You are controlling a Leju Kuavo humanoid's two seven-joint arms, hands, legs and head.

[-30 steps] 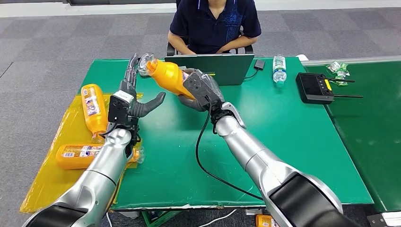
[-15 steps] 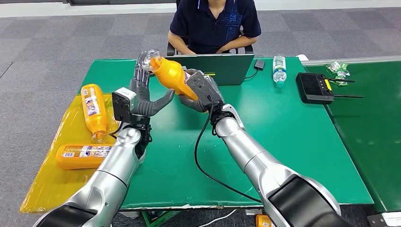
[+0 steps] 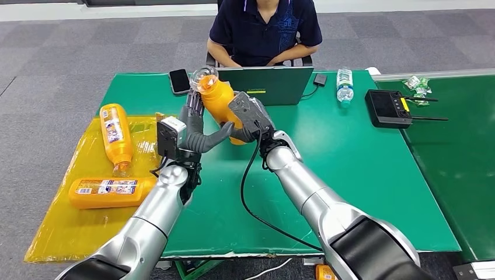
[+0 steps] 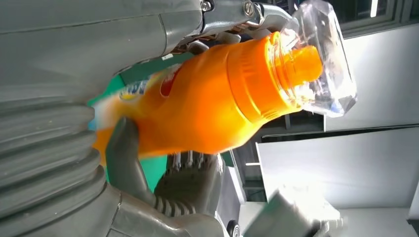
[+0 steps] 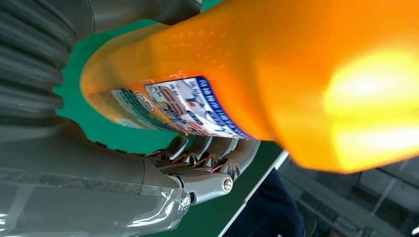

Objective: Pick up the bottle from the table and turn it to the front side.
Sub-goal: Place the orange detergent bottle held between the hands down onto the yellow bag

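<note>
bottle [image 3: 220,102] held nr upright above table [image 3: 362,169] | R hand [image 3: 248,116] clamped on bottle | L hand [image 3: 195,131] fingers + thumb set against bottle, grip unclear

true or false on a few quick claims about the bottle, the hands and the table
1. The right hand holds the orange bottle off the table. True.
2. The bottle's clear cap points toward the robot. False: it points up.
3. Two more orange bottles lie on the yellow sheet. True.
4. The laptop lies closed flat. False: it stands open.
5. The left hand rests on the table. False: it is raised at the bottle.
</note>
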